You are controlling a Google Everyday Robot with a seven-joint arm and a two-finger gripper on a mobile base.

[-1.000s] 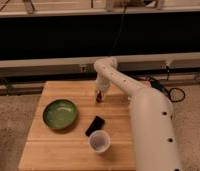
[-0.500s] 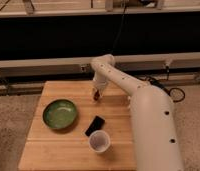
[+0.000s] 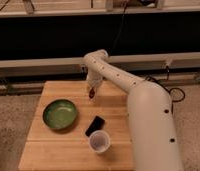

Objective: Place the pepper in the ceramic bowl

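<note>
Wooden table (image 3: 53,155): light plank top, front edge nearest the camera; carries every item listed below.
White cup (image 3: 99,141): upright near the front edge, right of centre; not part of the task.
Black flat object (image 3: 95,125): lying flat just behind the white cup, near the table's centre; not part of the task.
Arm (image 3: 153,125): white, rising at the right edge, bending over the far half of the table and reaching down toward its middle.
Ceramic bowl (image 3: 60,114): green glaze with a darker rim, on the left half, about midway between the front and far edges; appears to hold nothing.
Gripper (image 3: 92,91): above the far half of the table, to the right of and behind the Ceramic bowl, well apart from its rim; pinched together on the pepper (image 3: 92,94).
Pepper position: small, dark red, hanging from the fingertips; appears clear of the table top, though the gap itself is hard to confirm.
Change over the last second: carried a little to the left and slightly upward; grip kept closed throughout.
Meaning for the task: pick-up judged complete; transfer toward the Ceramic bowl judged under way, not yet over the rim.
Next move, judged: further left and toward the front edge until above the bowl's middle, then down, then release.
Risk, judged: landing on bare wood short of the rim if released early; clipping the rim if carried too low.
Background: dark rails and cables beyond the far edge; speckled floor on both sides.
</note>
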